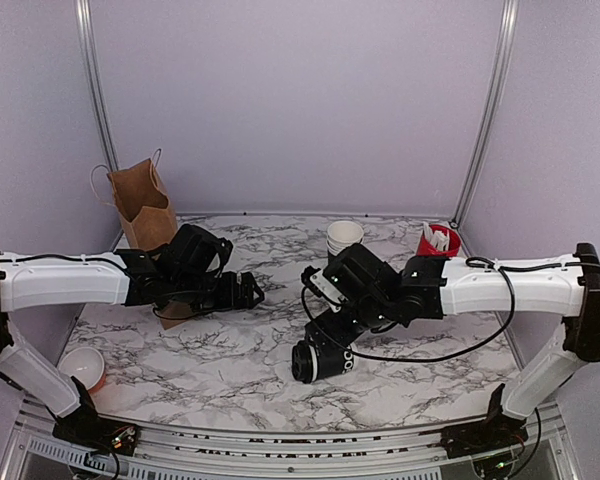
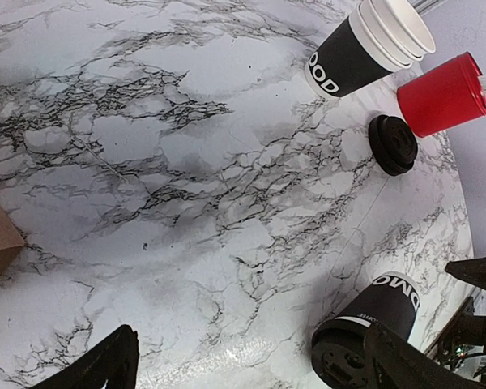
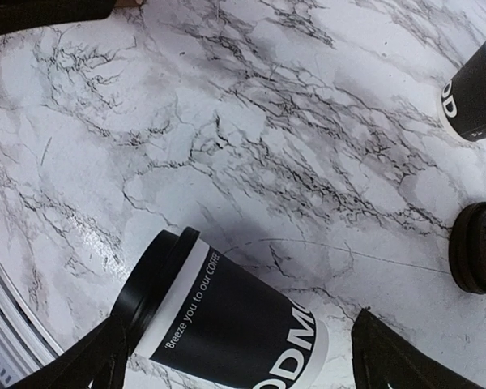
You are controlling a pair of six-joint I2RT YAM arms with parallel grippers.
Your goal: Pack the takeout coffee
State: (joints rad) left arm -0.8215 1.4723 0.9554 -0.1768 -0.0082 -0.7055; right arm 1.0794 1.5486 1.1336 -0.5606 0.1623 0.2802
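Note:
The takeout coffee [image 1: 318,360] is a black paper cup with a black lid, and it lies on its side on the marble table. The right wrist view shows the coffee [image 3: 227,316] between the spread fingers of my right gripper [image 3: 239,365]. That gripper is open; the right finger [image 3: 385,356] stands clear of the cup. My left gripper [image 1: 250,292] hovers open over bare marble left of the cup, holding nothing. From the left wrist the coffee [image 2: 373,320] sits beside the right finger [image 2: 405,361]. The brown paper bag [image 1: 145,205] stands upright at the back left.
A stack of white-rimmed black cups [image 1: 344,236] and a red cup with white sticks [image 1: 438,241] stand at the back. A loose black lid [image 2: 392,144] lies near the red cup [image 2: 441,93]. A small orange cup [image 1: 80,368] sits at the front left edge.

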